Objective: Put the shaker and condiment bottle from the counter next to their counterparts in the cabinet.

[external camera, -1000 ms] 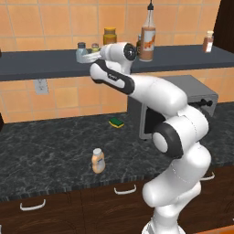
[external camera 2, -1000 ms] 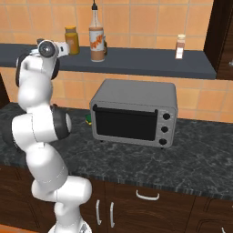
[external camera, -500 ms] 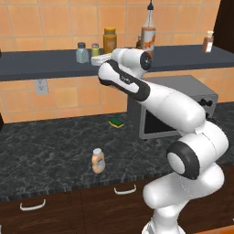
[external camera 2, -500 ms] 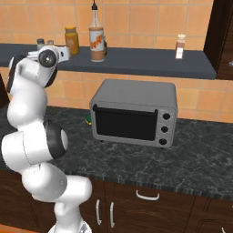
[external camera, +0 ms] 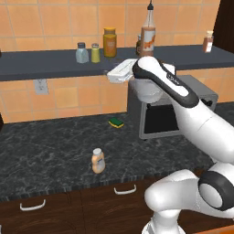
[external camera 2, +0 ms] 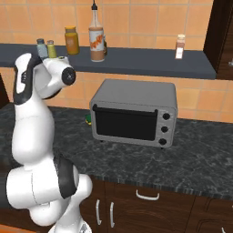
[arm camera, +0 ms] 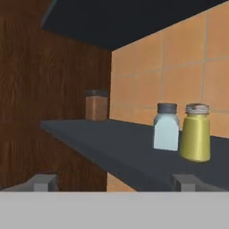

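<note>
the tiny yellow-green cylindrical shaker (external camera: 95,53) stood on the long dark grey wall shelf (external camera: 41,64) just beside the pale blue-grey glass shaker (external camera: 82,52), the end effector (arm camera: 117,182) spread wide and empty before them, while the squat peach-orange condiment bottle (external camera: 98,160) sat on the black marble counter (external camera: 45,155).

No text is showing legibly anywhere. The sauce bottle (external camera: 148,34) on the shelf (external camera: 41,63) is wearing a white label with orange marks, too blurred to read as words.
</note>
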